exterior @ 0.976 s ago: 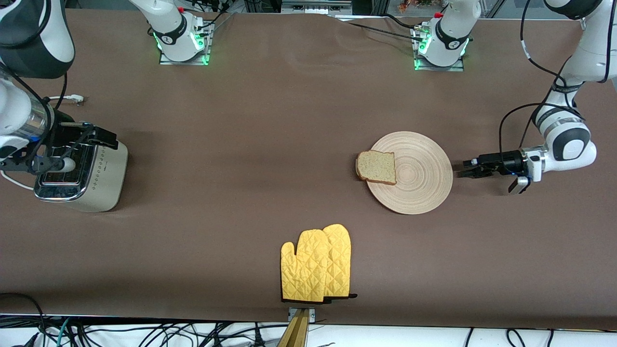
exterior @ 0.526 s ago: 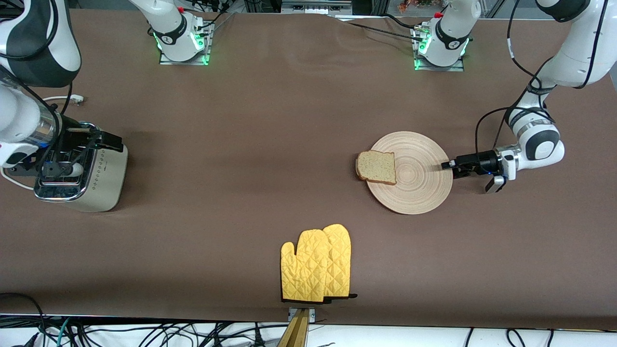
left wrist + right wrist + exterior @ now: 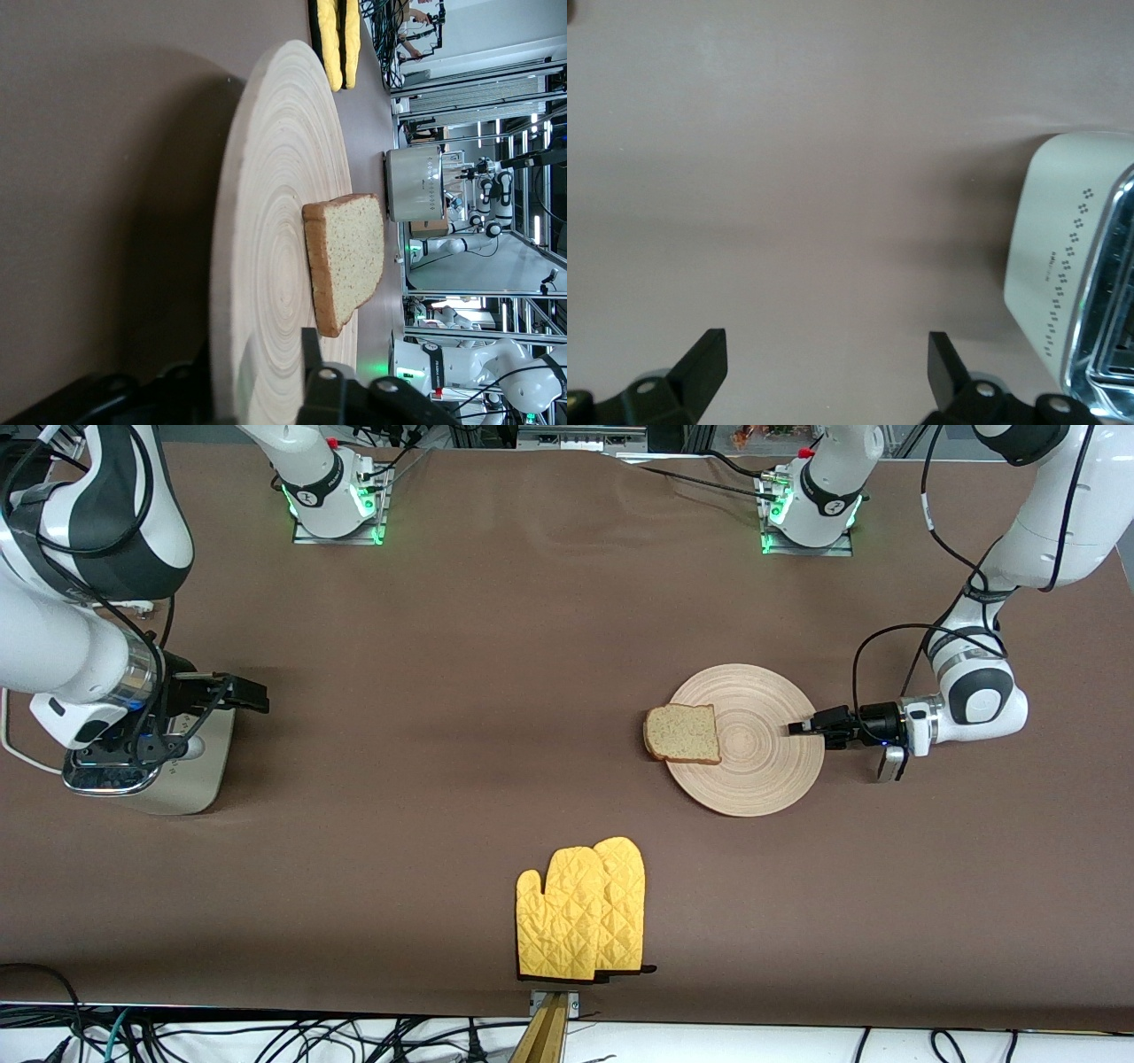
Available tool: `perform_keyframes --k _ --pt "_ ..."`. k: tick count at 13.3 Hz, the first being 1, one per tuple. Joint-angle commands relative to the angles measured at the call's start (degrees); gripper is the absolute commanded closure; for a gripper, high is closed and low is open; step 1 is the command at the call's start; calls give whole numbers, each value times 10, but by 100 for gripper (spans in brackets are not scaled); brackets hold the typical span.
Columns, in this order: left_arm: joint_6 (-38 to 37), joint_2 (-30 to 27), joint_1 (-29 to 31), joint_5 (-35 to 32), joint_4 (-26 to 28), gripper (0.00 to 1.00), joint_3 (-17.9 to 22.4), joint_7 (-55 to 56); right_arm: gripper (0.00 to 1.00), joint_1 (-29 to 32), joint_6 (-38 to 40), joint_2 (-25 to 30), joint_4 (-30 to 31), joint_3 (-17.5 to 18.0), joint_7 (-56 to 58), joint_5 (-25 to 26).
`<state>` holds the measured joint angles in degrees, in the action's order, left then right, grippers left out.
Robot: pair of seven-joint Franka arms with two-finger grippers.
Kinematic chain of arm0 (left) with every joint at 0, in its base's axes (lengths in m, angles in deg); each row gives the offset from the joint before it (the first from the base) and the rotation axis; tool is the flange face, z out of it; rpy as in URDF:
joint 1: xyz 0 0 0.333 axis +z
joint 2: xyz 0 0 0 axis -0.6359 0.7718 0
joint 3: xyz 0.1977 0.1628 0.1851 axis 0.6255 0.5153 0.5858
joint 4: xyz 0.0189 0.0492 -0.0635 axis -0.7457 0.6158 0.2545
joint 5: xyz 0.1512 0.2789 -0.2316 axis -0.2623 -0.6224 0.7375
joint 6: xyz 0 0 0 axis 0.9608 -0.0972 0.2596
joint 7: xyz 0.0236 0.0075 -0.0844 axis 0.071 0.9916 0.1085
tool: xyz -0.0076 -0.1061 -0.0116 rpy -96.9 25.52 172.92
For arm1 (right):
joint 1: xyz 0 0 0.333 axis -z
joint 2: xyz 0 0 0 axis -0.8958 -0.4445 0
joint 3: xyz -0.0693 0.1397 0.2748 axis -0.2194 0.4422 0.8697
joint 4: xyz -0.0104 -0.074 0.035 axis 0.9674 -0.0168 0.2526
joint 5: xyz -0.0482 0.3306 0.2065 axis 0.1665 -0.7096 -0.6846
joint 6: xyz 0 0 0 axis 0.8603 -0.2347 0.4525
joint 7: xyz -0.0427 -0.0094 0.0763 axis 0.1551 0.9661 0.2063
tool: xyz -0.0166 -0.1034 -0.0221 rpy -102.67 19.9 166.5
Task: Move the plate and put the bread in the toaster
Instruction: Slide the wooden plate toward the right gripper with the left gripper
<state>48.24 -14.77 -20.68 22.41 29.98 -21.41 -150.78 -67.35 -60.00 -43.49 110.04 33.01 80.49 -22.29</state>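
The round beige wooden plate lies on the brown table toward the left arm's end, and it also fills the left wrist view. The bread lies on the plate's rim on the side toward the right arm, and shows in the left wrist view. My left gripper is open and straddles the plate's rim, one finger over the top, the other under the edge. The cream toaster stands at the right arm's end. My right gripper is open and empty over the table beside the toaster.
A pair of yellow quilted oven mitts lies near the table's front edge, nearer the front camera than the plate. The toaster's white cord trails off at the right arm's end. Both arm bases stand along the top.
My left gripper slid in over the plate's rim, and the plate with the bread shifted slightly toward the right arm's end. My right gripper moved off the toaster's top toward the table's middle.
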Motion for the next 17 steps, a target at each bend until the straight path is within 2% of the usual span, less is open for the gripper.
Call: perform_keyframes --k 1,3,5,7,9,11,13,15,17 --pt "-14 -1 10 -13 -15 90 -1 -20 0 -1 -6 -12 -9 0 -7 -33" --pt "-16 0 11 -13 -16 90 -2 -19 0 -2 -15 -22 -9 0 -7 -49" --pt "-18 0 11 -13 -16 99 -1 -16 0 -4 -20 -30 -8 0 -7 -52" --pt "-35 -2 11 -13 -17 100 -2 6 0 -3 -20 -31 -8 0 -7 -55" --pt "-36 -2 12 -13 -18 100 -2 24 0 -3 -24 -38 -8 -1 -7 -96" --pt "-38 -2 13 -12 -19 100 -2 47 0 -3 -24 -43 -8 -1 -7 -107" --pt "-64 -5 13 -12 -43 100 -3 105 0 -3 -27 -47 -7 0 -7 -118" --pt "-74 -1 -14 -13 -83 100 -6 124 0 -2 -29 -50 -7 -1 -7 -132" --pt "-68 1 -67 11 -92 100 -8 124 0 -2 -32 -50 -8 -1 -7 -133"
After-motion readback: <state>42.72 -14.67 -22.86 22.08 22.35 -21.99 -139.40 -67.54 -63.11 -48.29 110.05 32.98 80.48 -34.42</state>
